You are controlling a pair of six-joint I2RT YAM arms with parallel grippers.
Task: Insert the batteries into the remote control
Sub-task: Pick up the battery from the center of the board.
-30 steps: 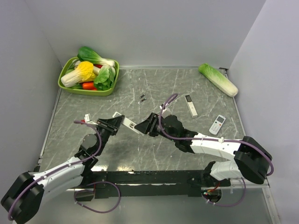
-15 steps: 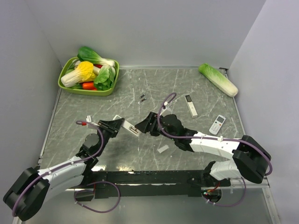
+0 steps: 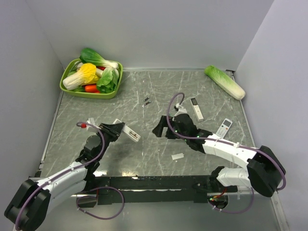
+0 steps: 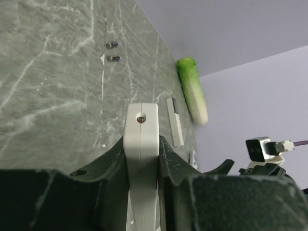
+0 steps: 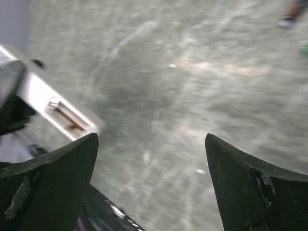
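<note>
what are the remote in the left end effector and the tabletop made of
remote control: likely off-white moulded plastic, satin finish; a seam runs down its edge and a small screw head sits near the end.
table: grey-green marble or marble-look laminate, slightly glossy; pale veins, soft sheen. Cannot tell which.

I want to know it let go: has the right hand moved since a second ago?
Yes. The right hand has drawn back rightward, away from the remote control in the left hand, nearer the black-ended remote, which lies unmoved.
</note>
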